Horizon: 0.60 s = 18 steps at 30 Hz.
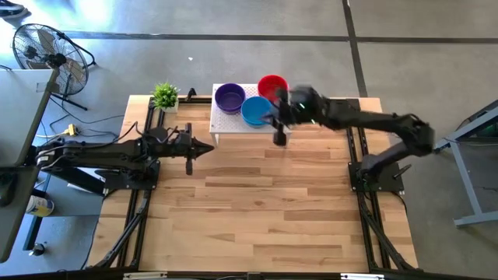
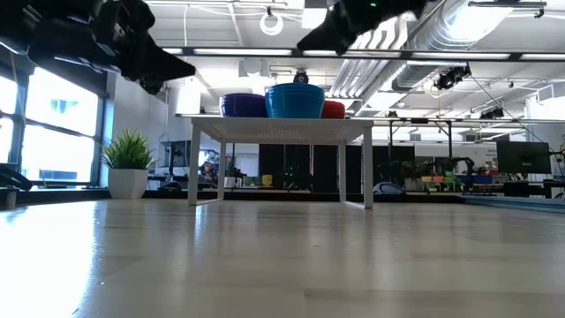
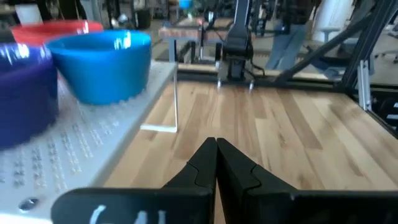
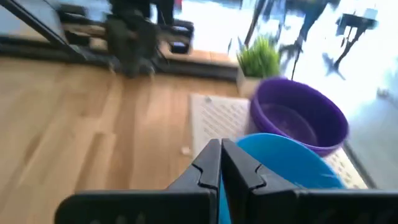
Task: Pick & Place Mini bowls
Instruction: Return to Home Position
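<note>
With the purple bowl [image 1: 229,97], blue bowl [image 1: 255,111] and red bowl [image 1: 272,84] all on the white perforated stand [image 1: 224,124], placing looks finished; the right gripper [image 1: 278,138], pinched shut and empty, hangs at the stand's front edge just beside the blue bowl, while the left gripper [image 1: 191,148], also closed on nothing, waits over the open wooden table [image 1: 257,210].

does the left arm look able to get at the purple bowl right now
Probably yes: the purple bowl sits at the white stand's left end, nearest the left gripper, with nothing between. The right gripper is over by the blue bowl.
</note>
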Available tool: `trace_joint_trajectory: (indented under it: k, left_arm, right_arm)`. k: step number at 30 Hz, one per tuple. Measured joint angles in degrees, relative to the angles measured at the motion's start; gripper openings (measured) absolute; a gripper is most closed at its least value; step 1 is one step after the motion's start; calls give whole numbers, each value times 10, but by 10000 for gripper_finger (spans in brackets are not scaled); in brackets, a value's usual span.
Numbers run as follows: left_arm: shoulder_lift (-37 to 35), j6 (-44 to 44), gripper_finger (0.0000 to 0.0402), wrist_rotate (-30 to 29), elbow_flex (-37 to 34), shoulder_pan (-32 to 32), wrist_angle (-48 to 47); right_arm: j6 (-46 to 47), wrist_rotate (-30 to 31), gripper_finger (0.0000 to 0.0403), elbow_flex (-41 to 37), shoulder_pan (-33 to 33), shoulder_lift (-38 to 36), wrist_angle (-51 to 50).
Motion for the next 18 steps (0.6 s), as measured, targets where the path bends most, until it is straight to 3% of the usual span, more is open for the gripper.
trace_joint_trajectory:
  k: [6,18]
  left_arm:
    - [-53,18,0,-8,0,0,-46]
    - [-167,20,0,-49,0,0,-138]
  right_arm:
    - [22,28,1,-230,49,-147,199]
    - [35,61,0,-512,61,-461,243]
